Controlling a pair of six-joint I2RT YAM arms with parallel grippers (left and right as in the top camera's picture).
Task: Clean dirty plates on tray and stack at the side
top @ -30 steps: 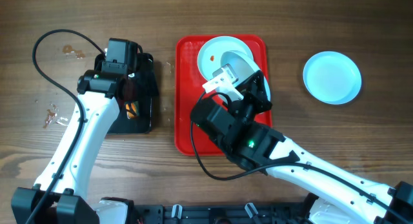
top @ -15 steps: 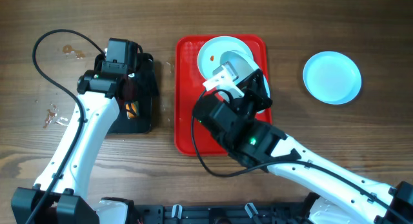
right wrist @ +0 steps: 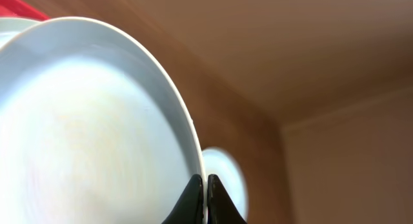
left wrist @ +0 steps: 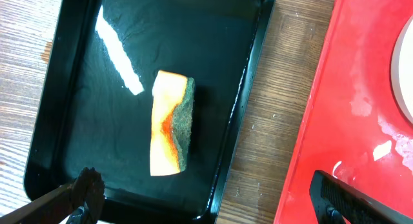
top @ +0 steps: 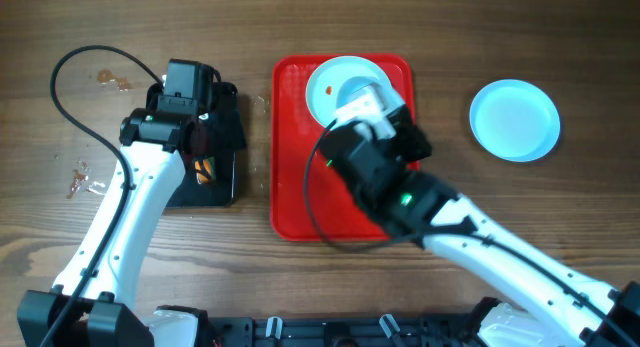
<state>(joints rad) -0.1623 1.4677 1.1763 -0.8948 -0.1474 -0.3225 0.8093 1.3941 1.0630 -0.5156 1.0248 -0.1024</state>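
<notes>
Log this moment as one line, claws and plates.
right claw: shut on held plate rim, over red tray | left claw: open above sponge in black tray | second plate: on red tray, orange spot | third plate: on table

free: wood between tray (top: 290,187) and side plate (top: 515,119) | blocked: right arm (top: 392,183) over tray

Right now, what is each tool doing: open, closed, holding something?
Left tool: open, holding nothing.
Right tool: closed on the rim of a plate.
</notes>
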